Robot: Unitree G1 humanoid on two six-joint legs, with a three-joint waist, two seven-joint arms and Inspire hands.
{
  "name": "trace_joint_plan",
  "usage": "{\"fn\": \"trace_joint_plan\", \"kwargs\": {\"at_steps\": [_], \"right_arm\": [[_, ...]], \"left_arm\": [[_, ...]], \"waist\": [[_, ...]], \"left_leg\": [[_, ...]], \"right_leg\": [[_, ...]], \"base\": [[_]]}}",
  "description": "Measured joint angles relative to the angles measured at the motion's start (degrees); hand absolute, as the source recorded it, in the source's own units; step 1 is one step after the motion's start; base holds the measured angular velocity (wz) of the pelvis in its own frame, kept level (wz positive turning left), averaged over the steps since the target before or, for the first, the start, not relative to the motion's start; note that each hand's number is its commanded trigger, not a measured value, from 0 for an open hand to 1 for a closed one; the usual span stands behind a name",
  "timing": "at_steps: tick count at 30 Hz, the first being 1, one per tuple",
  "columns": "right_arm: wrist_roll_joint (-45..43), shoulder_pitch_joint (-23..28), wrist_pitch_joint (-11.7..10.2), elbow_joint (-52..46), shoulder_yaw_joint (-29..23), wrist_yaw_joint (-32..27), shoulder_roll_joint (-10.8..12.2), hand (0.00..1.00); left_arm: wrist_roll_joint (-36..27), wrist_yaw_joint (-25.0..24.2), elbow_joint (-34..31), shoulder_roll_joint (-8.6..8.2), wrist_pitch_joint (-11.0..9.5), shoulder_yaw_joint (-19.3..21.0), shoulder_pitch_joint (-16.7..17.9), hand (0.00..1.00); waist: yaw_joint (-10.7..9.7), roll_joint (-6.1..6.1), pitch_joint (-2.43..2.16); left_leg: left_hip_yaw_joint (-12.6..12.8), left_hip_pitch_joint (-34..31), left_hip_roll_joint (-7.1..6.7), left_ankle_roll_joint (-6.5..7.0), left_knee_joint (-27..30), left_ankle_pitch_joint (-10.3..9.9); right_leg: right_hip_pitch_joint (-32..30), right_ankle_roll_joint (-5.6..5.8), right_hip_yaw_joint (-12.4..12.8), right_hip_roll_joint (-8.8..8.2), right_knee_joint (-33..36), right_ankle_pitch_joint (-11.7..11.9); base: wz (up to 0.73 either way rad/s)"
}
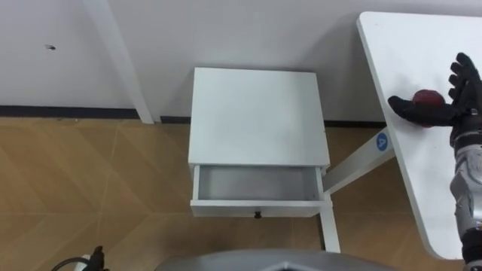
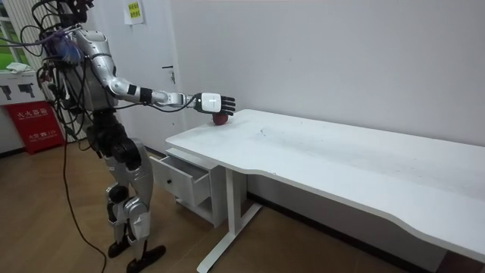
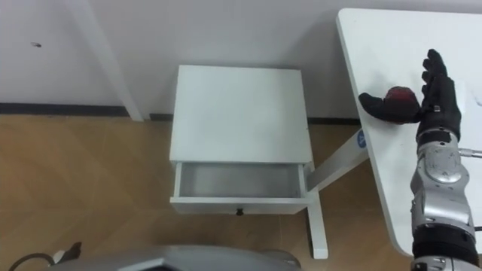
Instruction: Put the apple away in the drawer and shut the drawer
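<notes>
While the robot stands on the wooden floor [image 1: 90,173] facing a small white bedside cabinet [image 1: 256,113], its drawer [image 1: 256,208] lies nearest to it, pulled out toward its body. The drawer shows a bare pale inside and a small dark knob [image 1: 257,215] in the middle of its front panel. Behind the drawer comes the cabinet's flat top, and behind that the white wall [image 1: 226,30] with a dark skirting line along the floor.

Off to the robot's right stands a white desk [image 1: 422,45] on a white metal leg [image 1: 328,226], its rounded corner close beside the cabinet. The right arm reaches out over this desk, as the room view shows from the side, with the forearm stretched nearly level. The right hand [image 1: 458,105] sits low over the desktop, its fingers [image 1: 467,75] straight and spread wide, the thumb held well out to the side.

The apple [image 1: 430,97], dark red, rests on the desk in the wide gap between thumb and fingers. It lies just beyond the thumb and just to the palm side of the fingers, and nothing is curled round it. Whether the palm touches it cannot be told. The apple is well apart from the open drawer.
</notes>
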Motion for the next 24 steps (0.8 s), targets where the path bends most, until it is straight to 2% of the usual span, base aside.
{"fn": "trace_joint_plan", "kwargs": {"at_steps": [4, 16, 24], "right_arm": [[-2.39, -0.01, 0.00, 1.25, 0.00, 0.47, 0.00, 0.00], [-6.18, 0.00, 0.00, 2.36, 0.03, 0.48, 0.00, 0.00], [-6.65, 0.02, -0.25, 6.34, 3.15, 2.30, -0.02, 0.00]], "left_arm": [[0.00, 0.00, 0.48, 0.00, 0.00, 0.00, 0.03, 0.00], [-0.01, -0.76, 1.54, -0.01, 0.18, -0.06, 0.08, 0.00], [-0.06, -0.85, 2.07, 0.10, 0.13, -0.58, -0.10, 0.00]], "waist": [[0.04, -0.45, -0.15], [0.04, -0.18, -0.33], [0.13, -0.32, -0.45]], "left_leg": [[-0.22, -0.11, -0.01, 0.00, 0.01, 0.00], [0.05, -0.07, -0.01, 0.00, 0.01, 0.00], [0.21, -0.01, -0.01, 0.00, 0.01, 0.00]], "right_leg": [[-0.01, 0.00, -0.42, -0.02, 0.00, 0.00], [0.01, 0.00, -0.25, -0.02, 0.01, 0.00], [0.01, -0.02, 0.23, -0.01, 0.02, 0.01]], "base": [[0.03], [0.00], [0.00]]}}
